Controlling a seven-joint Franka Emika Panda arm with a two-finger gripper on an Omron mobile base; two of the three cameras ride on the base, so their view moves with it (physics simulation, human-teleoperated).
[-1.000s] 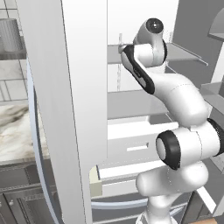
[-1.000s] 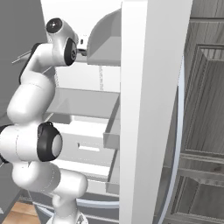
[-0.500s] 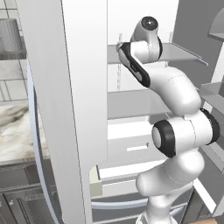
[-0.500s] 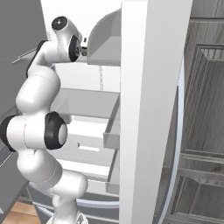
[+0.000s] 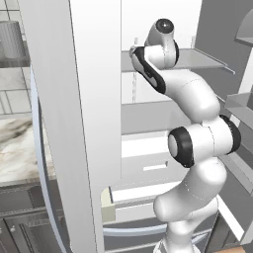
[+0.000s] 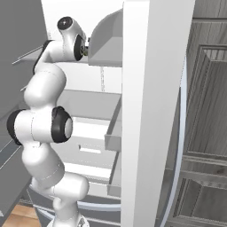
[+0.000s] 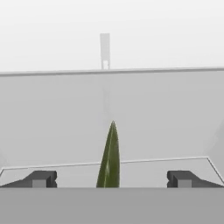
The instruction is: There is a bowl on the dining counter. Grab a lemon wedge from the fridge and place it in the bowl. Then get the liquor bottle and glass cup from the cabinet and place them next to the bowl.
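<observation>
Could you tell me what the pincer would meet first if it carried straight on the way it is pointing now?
Probably the lemon wedge: it stands on the fridge shelf between the open pincer tips, directly ahead. Behind it lies the white back wall, though depth is hard to judge.

The white arm (image 5: 197, 143) reaches up into the open fridge (image 5: 74, 99) at a grey shelf (image 5: 197, 59).

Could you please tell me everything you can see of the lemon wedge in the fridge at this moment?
The lemon wedge is a thin, dark green sliver with a lighter streak along it, standing upright and tapering to a sharp point at the top. It looks smooth and slightly glossy. In the hand view it sits on a pale grey fridge shelf, midway between the two dark fingertips of the gripper. The jaws are wide open and well apart from it on either side. Its base is cut off at the bottom of that view.
</observation>
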